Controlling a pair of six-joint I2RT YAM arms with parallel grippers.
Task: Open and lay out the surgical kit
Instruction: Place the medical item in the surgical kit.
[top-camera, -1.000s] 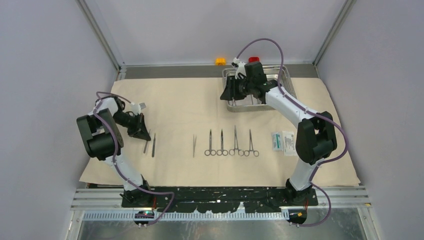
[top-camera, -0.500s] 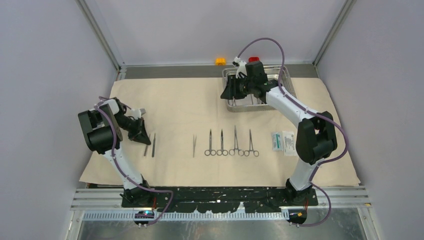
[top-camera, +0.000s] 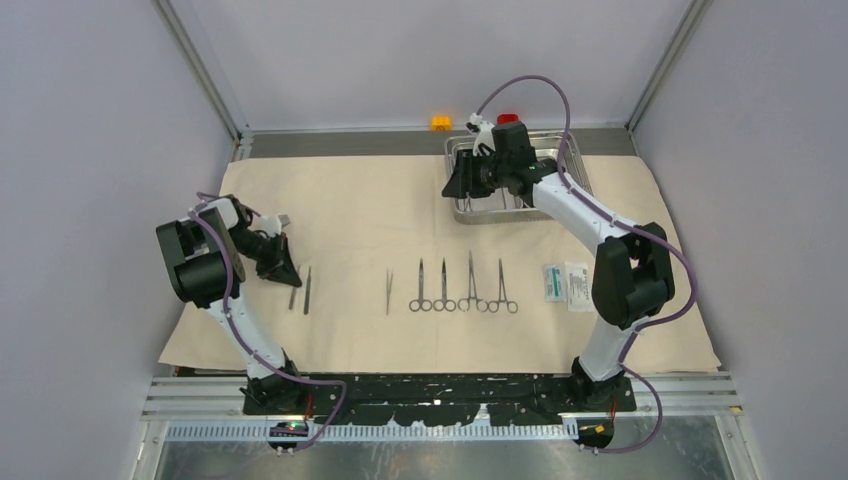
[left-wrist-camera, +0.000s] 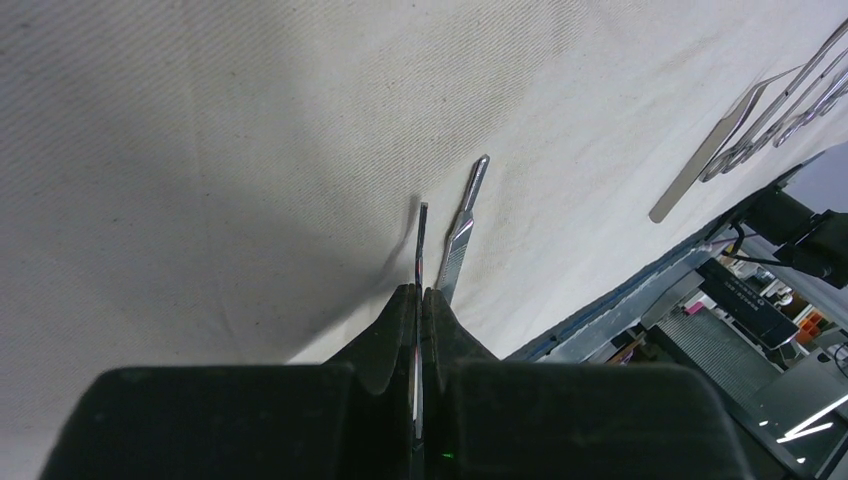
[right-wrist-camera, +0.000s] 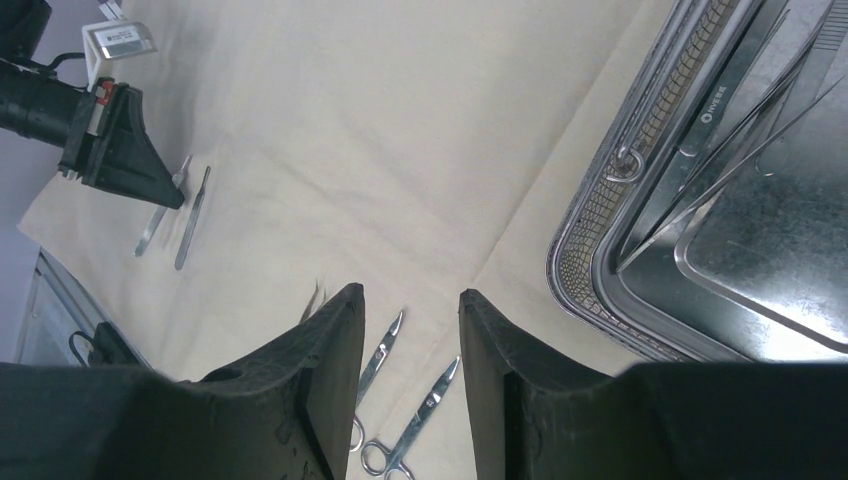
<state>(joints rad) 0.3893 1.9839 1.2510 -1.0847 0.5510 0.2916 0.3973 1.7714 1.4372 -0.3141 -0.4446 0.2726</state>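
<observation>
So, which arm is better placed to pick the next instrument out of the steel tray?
The right. The right gripper is open and empty at the edge of the steel tray, where instruments lie. The left gripper is shut on a straight handle, far across the cloth.

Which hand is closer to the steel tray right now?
Right. The right hand hovers at the steel tray's left edge, open and empty. The left hand is far off at the cloth's left side, shut on a straight handle.
</observation>
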